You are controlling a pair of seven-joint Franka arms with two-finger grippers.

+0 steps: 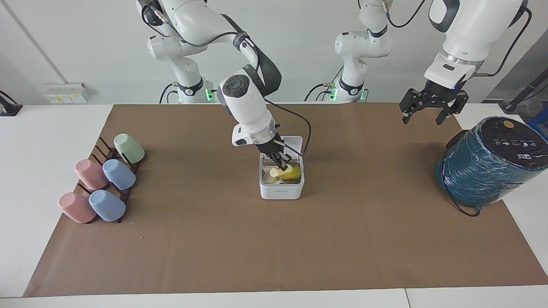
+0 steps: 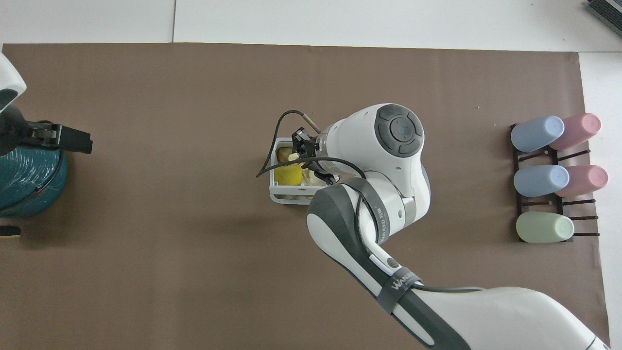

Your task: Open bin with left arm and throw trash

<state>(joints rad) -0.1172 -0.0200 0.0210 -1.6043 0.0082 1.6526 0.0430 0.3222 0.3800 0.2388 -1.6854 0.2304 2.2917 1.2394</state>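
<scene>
Bin [image 1: 281,188] white, lid up — cream peel [image 1: 274,172] inside.

Small white square plastic bin [image 1: 281,187] mid-mat, hinged lid up. Inside: pale cream peel scraps [image 1: 270,177], bright yellow lump [image 2: 286,176].
</scene>
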